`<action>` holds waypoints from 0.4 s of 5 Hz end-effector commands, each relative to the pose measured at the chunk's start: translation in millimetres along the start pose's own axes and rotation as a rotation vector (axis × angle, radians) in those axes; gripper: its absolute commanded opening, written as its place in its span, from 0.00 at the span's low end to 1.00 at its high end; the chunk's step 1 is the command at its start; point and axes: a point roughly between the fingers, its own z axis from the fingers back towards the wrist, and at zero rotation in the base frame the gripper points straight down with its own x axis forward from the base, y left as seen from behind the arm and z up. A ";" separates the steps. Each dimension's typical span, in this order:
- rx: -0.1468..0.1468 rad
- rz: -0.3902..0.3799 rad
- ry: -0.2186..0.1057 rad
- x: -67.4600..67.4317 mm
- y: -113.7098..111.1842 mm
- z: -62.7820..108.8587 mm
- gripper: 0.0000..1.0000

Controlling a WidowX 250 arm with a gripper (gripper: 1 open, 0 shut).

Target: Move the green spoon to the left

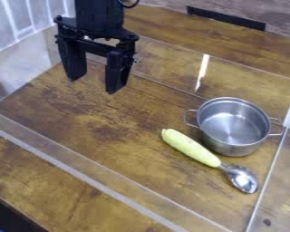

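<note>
Two black, blocky fingers hang spread wide on the gripper (95, 74), nothing between them, pointing down over grainy dark wood of the table (99, 136). Well off to the lower right of the jaws lies the green spoon (207, 159): fat, smooth yellow-green handle, small shiny bowl. Just beyond it sits the round steel pot (234, 125), side handles out.

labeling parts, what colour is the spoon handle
Yellow-green, on the spoon; its bowl is shiny metal. Shows best in the camera view.
</note>
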 end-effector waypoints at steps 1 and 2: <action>-0.004 -0.063 0.027 -2.9 6.5 -17.3 1.00; 0.031 -0.199 0.009 5.2 -26.1 -22.5 1.00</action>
